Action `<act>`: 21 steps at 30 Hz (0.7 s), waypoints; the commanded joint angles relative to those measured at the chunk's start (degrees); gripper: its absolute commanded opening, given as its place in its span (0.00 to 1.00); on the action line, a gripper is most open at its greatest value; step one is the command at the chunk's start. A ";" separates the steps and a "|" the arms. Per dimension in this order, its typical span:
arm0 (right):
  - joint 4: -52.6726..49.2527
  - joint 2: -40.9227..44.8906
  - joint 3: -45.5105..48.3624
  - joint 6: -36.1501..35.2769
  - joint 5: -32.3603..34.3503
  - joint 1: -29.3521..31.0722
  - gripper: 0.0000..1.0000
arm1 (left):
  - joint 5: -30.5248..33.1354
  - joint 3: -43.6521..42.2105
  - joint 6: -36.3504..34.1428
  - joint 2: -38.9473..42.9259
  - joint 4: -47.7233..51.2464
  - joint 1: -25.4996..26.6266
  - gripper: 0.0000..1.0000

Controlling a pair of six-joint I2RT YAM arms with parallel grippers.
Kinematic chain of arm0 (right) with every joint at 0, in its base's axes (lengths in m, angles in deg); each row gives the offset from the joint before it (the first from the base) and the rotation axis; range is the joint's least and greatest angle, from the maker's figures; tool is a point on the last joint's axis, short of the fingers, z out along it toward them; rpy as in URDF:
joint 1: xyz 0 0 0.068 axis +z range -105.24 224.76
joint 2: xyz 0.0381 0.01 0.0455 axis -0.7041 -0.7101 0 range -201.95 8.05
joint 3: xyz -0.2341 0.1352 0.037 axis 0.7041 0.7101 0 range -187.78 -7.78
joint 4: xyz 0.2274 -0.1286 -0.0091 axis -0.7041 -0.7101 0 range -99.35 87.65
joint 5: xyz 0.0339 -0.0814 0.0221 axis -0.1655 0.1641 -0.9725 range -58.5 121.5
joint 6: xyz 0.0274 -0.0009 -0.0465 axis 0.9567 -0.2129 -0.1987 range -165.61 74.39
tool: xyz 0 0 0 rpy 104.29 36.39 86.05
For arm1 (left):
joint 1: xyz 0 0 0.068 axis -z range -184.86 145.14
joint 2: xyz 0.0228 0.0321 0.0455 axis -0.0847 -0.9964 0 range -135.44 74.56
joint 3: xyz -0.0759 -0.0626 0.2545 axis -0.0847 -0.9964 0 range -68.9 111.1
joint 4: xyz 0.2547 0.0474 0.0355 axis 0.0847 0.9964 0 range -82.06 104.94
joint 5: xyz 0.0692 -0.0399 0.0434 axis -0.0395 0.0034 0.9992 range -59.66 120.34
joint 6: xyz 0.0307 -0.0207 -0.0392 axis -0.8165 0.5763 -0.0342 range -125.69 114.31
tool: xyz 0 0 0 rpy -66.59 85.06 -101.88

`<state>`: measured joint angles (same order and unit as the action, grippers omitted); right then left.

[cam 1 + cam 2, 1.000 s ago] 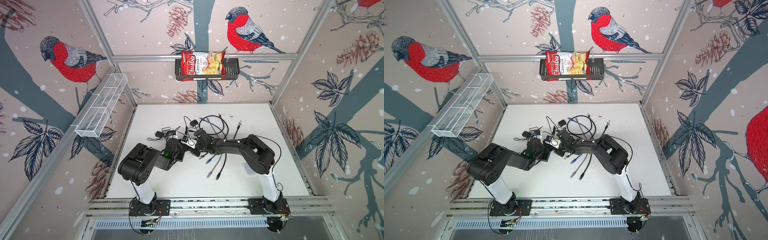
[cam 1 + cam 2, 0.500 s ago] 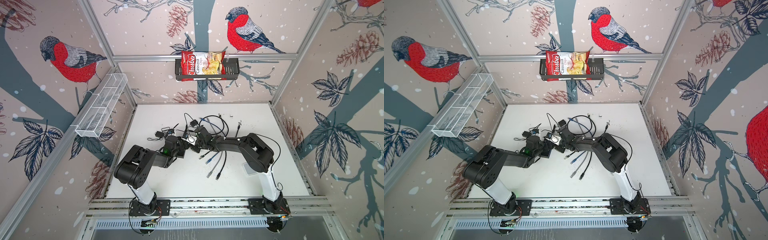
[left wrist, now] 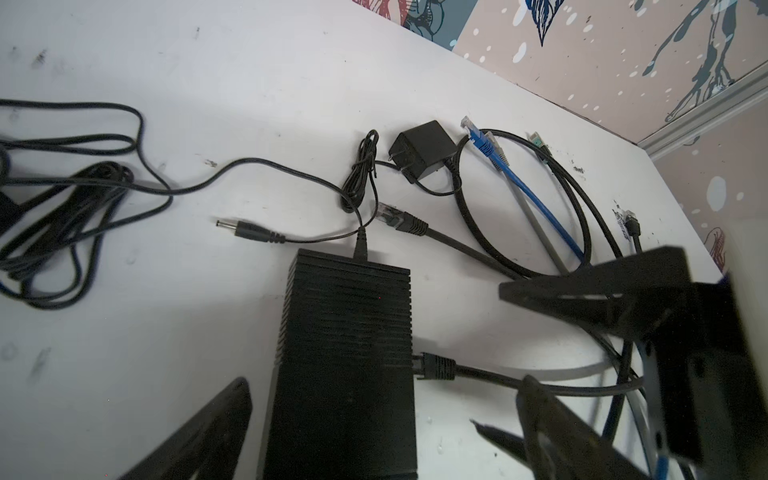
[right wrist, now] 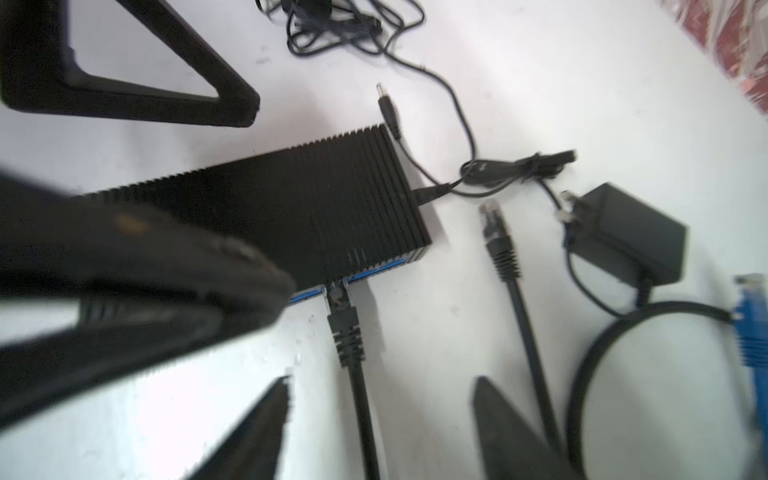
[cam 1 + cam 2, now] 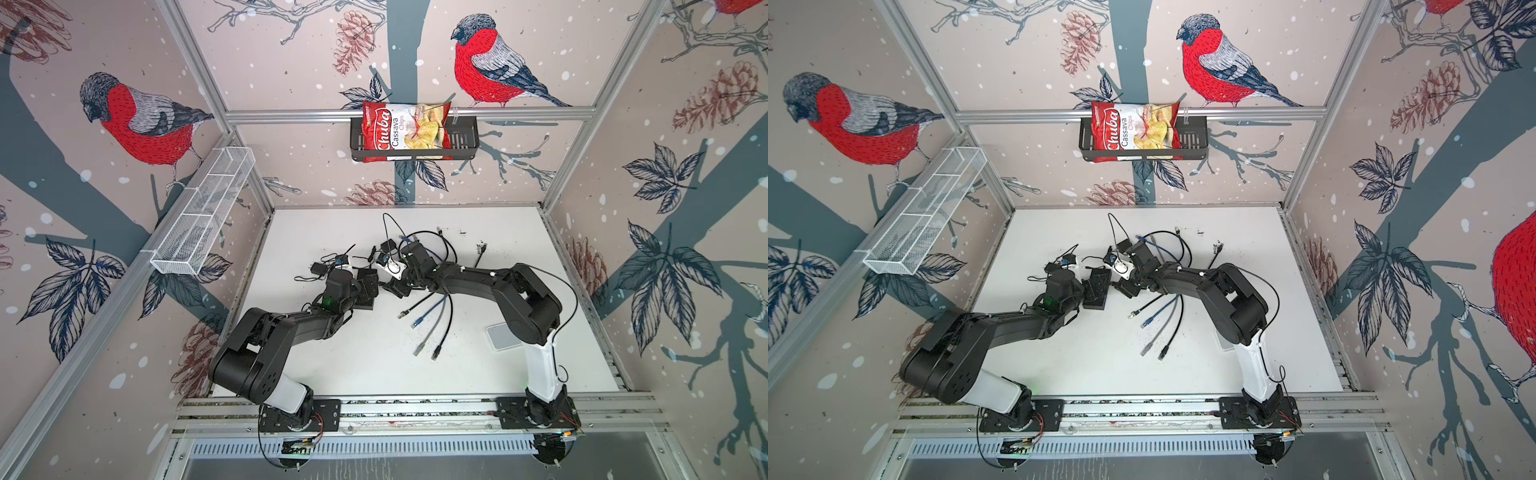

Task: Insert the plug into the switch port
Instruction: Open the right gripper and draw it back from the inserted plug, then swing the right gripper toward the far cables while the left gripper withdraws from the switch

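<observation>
The switch [image 3: 345, 353] is a black ribbed box lying flat on the white table, also seen from the right wrist [image 4: 311, 208] and in both top views [image 5: 367, 296] [image 5: 1096, 293]. A black cable's plug [image 3: 434, 368] [image 4: 345, 328] sits in one of its blue-edged ports. My left gripper [image 3: 384, 384] [image 5: 363, 286] stands open astride the switch, its fingers clear of both sides. My right gripper [image 4: 382, 386] [image 5: 395, 287] is open too. The plugged cable runs between its fingers without touching them.
Another loose black plug [image 4: 496, 237] [image 3: 399, 220], a barrel plug [image 3: 249, 230] and a power adapter [image 3: 424, 149] lie beside the switch. Blue, grey and black cable ends [image 5: 428, 320] spread toward the front. A tangle of thin cords [image 3: 62, 208] lies further left. A white pad [image 5: 498, 336] sits under the right arm.
Both grippers have opened: the right one let go of the plugged cable and drew back a little, and the left one released the switch.
</observation>
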<state>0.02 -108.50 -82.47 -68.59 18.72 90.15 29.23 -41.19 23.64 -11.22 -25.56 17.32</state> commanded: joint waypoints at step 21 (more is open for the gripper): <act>15.90 30.48 22.82 45.47 20.10 -8.90 0.99 | 7.85 -0.37 -9.03 13.25 15.01 7.59 0.95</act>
<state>15.36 -79.43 -60.49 -34.38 36.67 82.91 33.39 -42.70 17.56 1.53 -14.72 22.41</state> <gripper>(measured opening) 0.989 0.952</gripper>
